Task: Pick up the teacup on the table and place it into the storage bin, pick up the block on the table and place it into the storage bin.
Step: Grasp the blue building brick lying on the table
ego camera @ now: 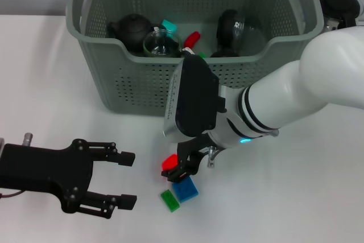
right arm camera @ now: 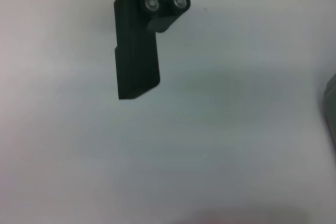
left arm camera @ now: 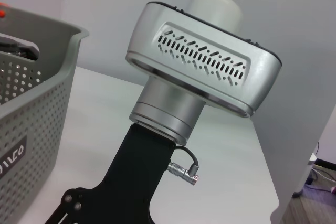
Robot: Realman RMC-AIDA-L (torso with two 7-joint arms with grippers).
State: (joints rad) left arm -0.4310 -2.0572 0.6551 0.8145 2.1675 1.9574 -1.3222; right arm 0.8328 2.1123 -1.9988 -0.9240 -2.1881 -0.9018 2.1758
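Right gripper [ego camera: 181, 169] open at red block [ego camera: 169, 162] just before storage bin [ego camera: 142, 86], left gripper [ego camera: 126, 179] spread wide, holding nothing, on bare table [ego camera: 284, 197] well left.

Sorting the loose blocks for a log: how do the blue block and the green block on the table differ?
The blue block is larger and squarer; the green block is smaller and narrower. The blue one lies nearer the right claw, the green one farther out, beside it. Both lie flat on the white table, outside the storage bin.
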